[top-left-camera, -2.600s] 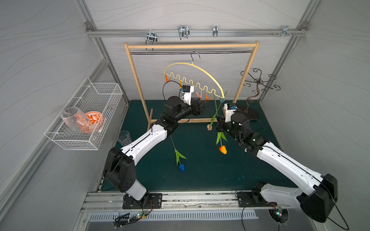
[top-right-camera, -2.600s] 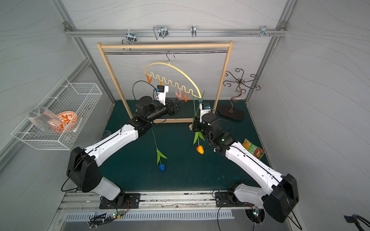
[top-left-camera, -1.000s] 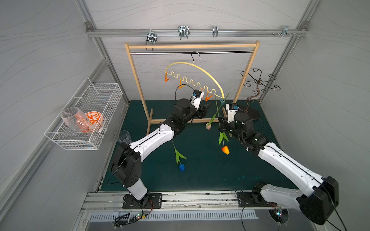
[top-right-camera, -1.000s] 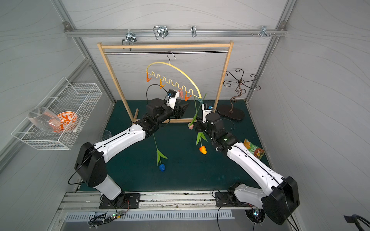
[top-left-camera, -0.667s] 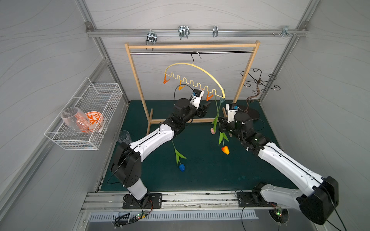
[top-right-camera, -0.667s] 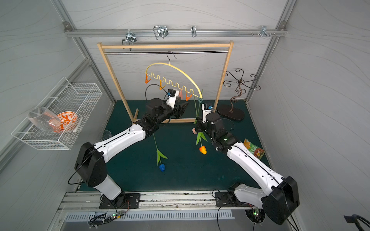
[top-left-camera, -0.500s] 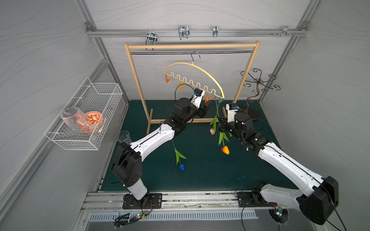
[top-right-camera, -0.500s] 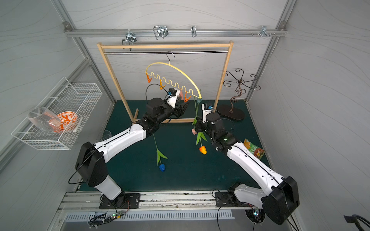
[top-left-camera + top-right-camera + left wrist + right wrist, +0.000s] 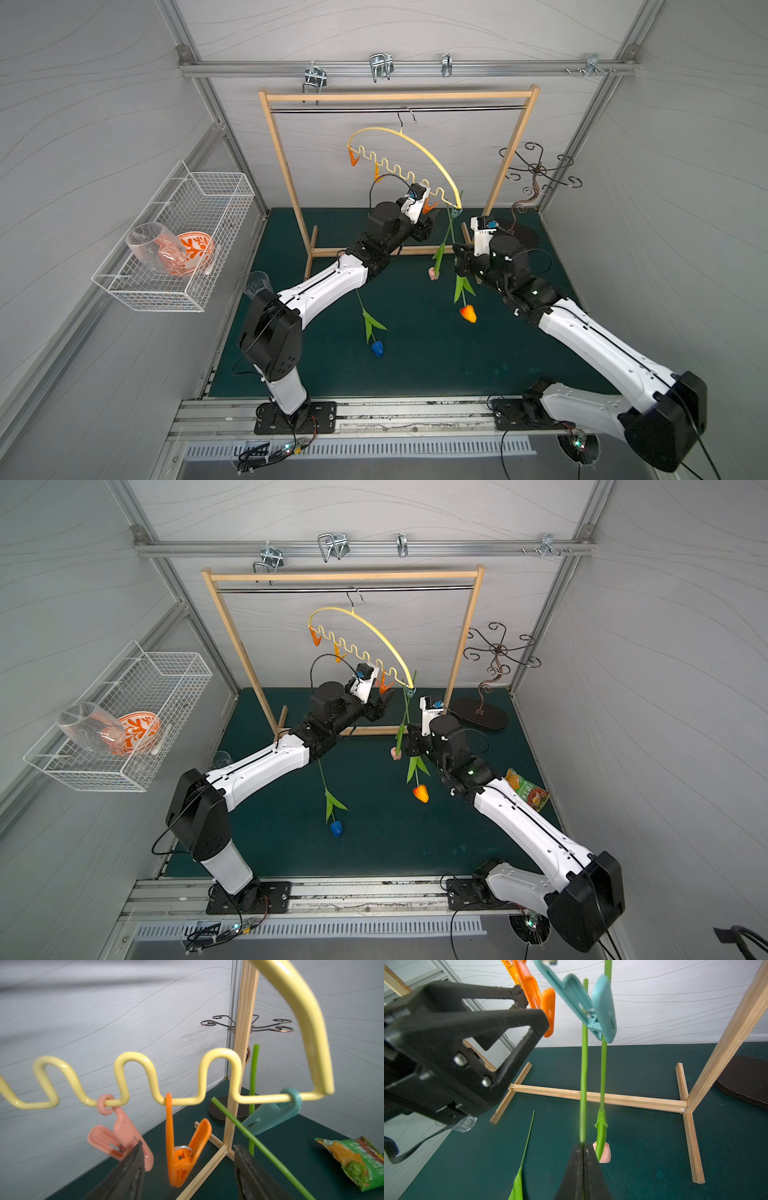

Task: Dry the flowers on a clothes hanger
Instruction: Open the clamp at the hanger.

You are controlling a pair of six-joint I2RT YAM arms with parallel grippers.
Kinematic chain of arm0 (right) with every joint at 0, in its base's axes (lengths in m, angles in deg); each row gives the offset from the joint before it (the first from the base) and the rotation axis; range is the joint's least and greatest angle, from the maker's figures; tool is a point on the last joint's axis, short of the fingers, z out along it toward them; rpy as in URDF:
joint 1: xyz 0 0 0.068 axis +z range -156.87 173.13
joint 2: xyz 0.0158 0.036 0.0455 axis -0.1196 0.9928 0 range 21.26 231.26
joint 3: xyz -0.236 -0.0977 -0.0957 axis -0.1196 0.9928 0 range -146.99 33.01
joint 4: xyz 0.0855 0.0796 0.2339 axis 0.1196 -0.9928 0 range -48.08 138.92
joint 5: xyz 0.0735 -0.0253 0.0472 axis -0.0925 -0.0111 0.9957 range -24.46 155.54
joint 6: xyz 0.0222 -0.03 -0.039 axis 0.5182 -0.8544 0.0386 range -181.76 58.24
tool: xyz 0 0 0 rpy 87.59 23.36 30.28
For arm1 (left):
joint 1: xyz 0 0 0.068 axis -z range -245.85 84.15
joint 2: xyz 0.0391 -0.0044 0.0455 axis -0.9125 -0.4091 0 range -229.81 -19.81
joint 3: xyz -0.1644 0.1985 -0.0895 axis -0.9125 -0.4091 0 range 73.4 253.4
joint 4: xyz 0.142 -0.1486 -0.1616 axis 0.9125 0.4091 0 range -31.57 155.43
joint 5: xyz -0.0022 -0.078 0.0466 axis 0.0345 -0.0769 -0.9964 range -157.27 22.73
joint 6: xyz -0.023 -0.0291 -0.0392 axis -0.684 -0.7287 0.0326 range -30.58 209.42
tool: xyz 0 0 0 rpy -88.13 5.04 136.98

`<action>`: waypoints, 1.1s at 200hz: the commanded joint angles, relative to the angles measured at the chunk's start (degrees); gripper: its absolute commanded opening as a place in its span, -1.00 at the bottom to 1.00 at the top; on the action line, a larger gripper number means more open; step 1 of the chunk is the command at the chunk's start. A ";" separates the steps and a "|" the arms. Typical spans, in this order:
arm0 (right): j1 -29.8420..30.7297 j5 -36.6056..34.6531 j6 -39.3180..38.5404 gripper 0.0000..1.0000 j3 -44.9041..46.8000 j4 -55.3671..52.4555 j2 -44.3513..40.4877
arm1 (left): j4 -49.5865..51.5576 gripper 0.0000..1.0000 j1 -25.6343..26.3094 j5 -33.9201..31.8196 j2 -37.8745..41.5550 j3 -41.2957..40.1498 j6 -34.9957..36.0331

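Note:
The pale yellow clothes hanger (image 9: pixel 419 151) hangs from the rack's rod. Its teal clip (image 9: pixel 456 212) holds the pink tulip (image 9: pixel 433 273) head down by its stem (image 9: pixel 602 1068). My right gripper (image 9: pixel 583 1147) is shut on the orange tulip's stem (image 9: pixel 584 1064), which stands upright beside the teal clip (image 9: pixel 602 1007); the orange head (image 9: pixel 468 313) dangles below. The blue tulip (image 9: pixel 377 348) lies on the green mat. My left gripper (image 9: pixel 188 1151) is open, its fingers on either side of an orange clip (image 9: pixel 182 1157) without touching it. A pink clip (image 9: pixel 122 1136) hangs beside one finger.
The wooden rack frame (image 9: pixel 286 183) stands at the back. A dark curly metal stand (image 9: pixel 536 170) is at the back right. A wire basket (image 9: pixel 183 245) on the left wall holds a glass and a bowl. A snack packet (image 9: pixel 527 792) lies on the mat at the right, and a clear cup (image 9: pixel 257 283) stands at the left.
My left gripper moved right along the hanger's wavy bar to the orange clip and has just opened wider. The hanger and pink tulip swung slightly. The right gripper has barely moved.

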State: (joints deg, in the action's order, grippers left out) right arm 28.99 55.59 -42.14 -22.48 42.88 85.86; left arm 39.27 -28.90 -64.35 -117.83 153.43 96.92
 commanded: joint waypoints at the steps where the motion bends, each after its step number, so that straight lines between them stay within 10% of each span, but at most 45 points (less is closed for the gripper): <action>1: -0.36 0.55 0.29 -1.00 0.38 0.48 -1.26 | -4.49 0.54 0.79 -1.45 -1.42 2.94 1.62; 220: -0.37 1.43 0.24 -1.00 0.55 0.94 0.22 | -2.02 0.14 0.84 -0.36 -0.19 5.63 2.86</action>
State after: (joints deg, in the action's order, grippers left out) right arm 28.99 56.66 -42.10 -22.41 42.88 86.01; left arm 38.05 -27.72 -66.23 -119.97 156.03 100.01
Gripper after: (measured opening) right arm 0.053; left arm 0.571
